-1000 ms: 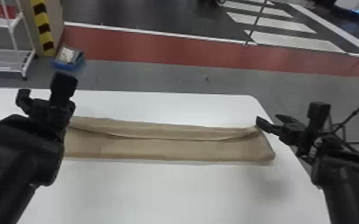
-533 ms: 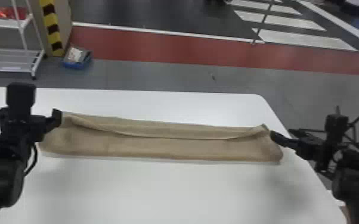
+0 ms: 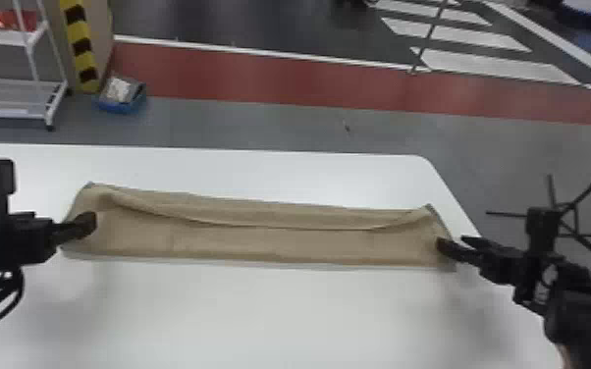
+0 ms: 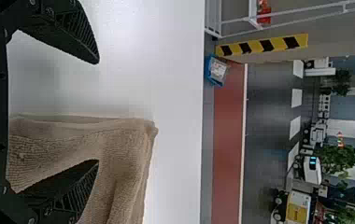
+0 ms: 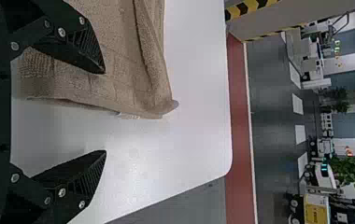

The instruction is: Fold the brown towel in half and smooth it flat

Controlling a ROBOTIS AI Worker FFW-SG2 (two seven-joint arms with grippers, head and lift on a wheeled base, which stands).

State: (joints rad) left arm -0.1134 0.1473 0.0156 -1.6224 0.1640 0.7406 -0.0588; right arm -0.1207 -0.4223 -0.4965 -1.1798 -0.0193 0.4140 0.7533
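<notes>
Guiding left gripper (image 4: 97, 112) and right gripper (image 5: 104, 112), both spread and empty, I'd pinch all layers at each end of the brown towel (image 3: 270, 245), then tension evenly.

The towel (image 3: 280, 245) is brown; the table (image 3: 284, 319), white; the left gripper (image 3: 86, 224) and right gripper (image 3: 451, 242), black. The post (image 3: 81, 46) shows 2 alternating colours, yellow and black. The floor (image 3: 260, 125) is grey with a red band (image 3: 260, 78).

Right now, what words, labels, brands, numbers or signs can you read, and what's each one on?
None I can read.
Brown towel: no lettering that I can see.
White packet in the blue bin: marks too small to read.
Yellow panel across the room: too small.
</notes>
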